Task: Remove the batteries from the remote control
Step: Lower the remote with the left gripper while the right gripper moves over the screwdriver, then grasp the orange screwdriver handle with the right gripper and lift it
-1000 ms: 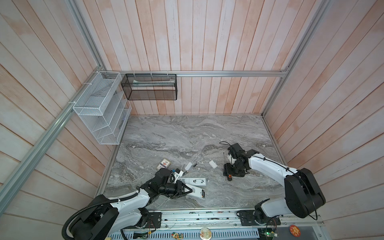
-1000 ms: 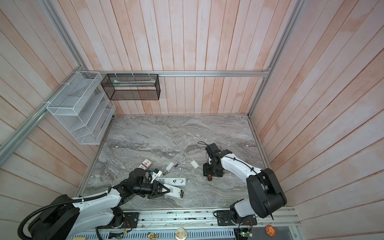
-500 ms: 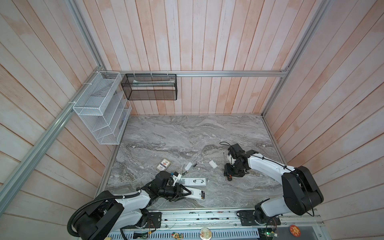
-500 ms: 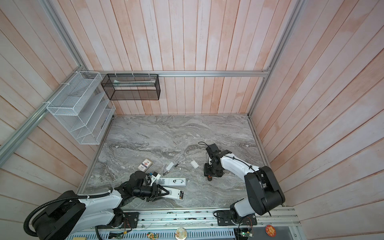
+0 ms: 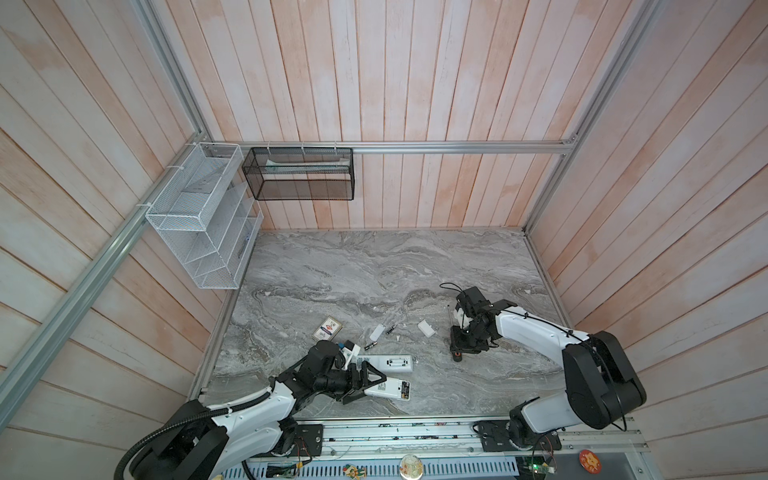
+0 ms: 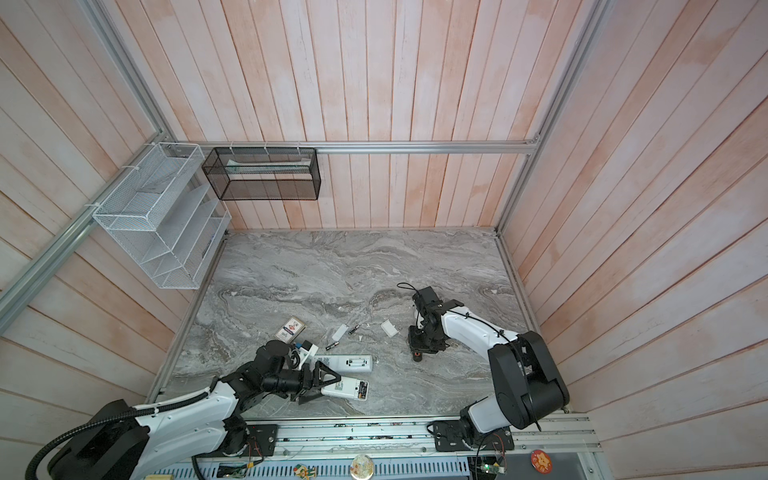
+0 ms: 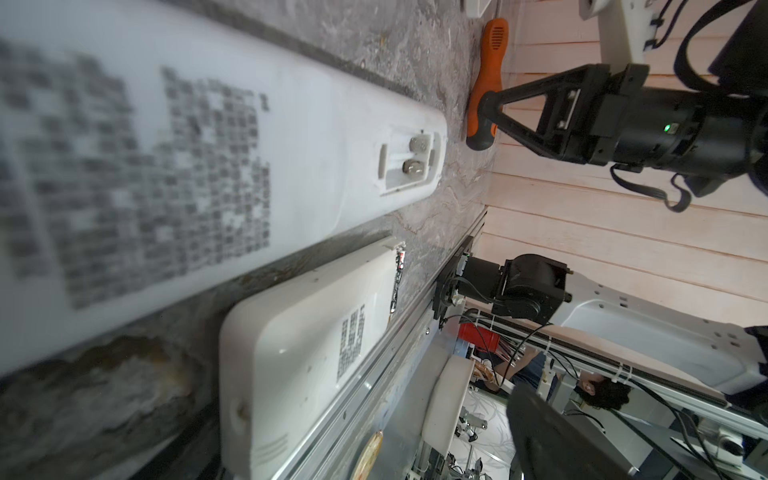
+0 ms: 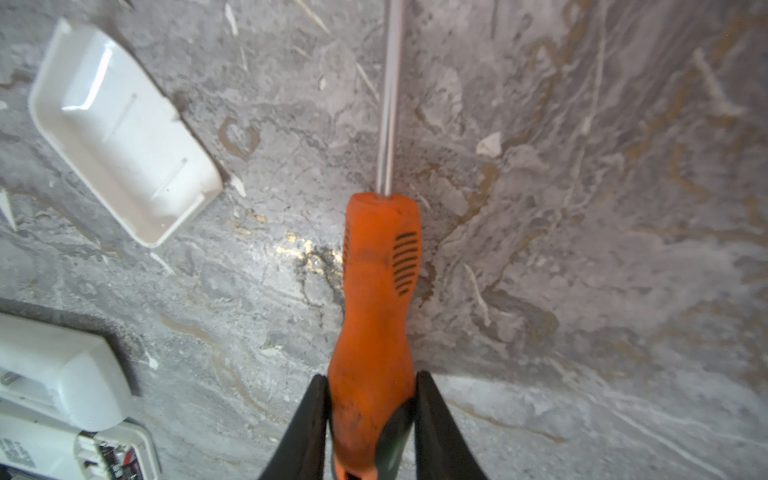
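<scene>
**Left claw spread at the near remote, right claw pinching a screwdriver**

Our left claw [image 5: 368,387] lies low over the counter [image 5: 332,270] with its jaws spread wide. The end of the near remote [image 5: 386,388] sits at those jaws, and we cannot tell whether they touch it. We see this remote lying back up, with the batteries [image 5: 405,390] seated in the open compartment at its end away from the claw. The left wrist view shows these batteries [image 7: 398,270] edge-on, dark with red marks. Just beyond lies the far remote [image 5: 390,362], whose own compartment [image 7: 411,158] holds only bare springs. Farther back we find a loose battery [image 5: 370,345] near the far remote, and another loose battery [image 5: 390,330] just beside a white cover [image 5: 376,331]. A second cover [image 5: 427,327] lies inside up between those and our right arm. Our right claw [image 8: 370,374] is pressed onto the orange handle [image 8: 376,291] of the screwdriver [image 5: 457,356], and the steel shaft [image 8: 388,104] runs out along the counter.
</scene>
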